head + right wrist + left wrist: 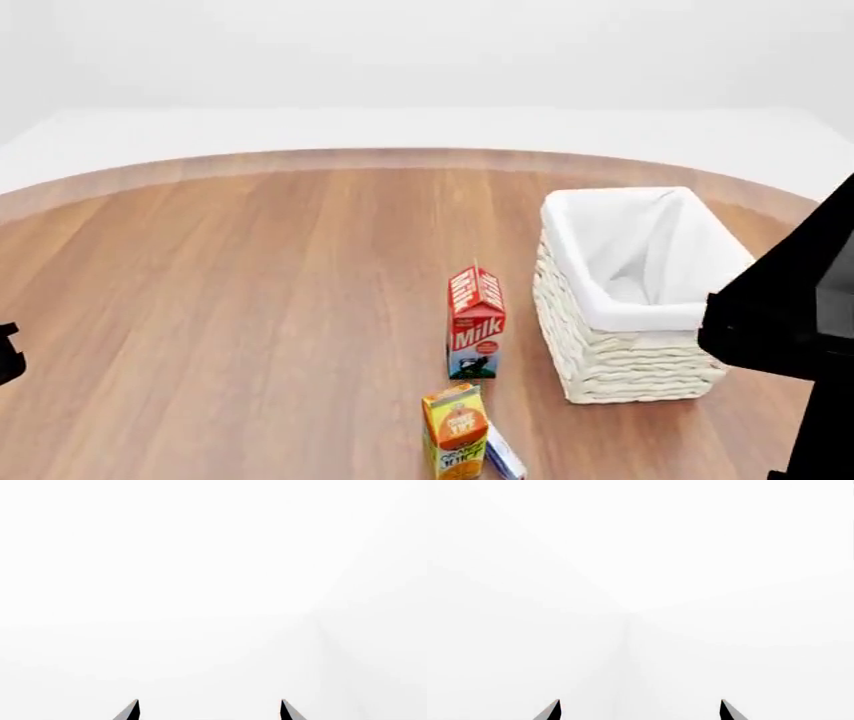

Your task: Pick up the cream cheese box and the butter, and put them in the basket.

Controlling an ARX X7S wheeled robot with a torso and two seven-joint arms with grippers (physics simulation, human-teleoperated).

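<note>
Both jaws spread and empty, wrist views showing only white wall since the arms aren't over the bench [240, 290] yet; cream cheese box [505, 458] lies beside the orange juice carton [454, 432], near the basket [587, 350]; butter apparently out of frame.

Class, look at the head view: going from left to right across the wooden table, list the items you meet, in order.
Orange juice carton → milk carton → cream cheese box → basket. The butter is not visible in this view.
</note>
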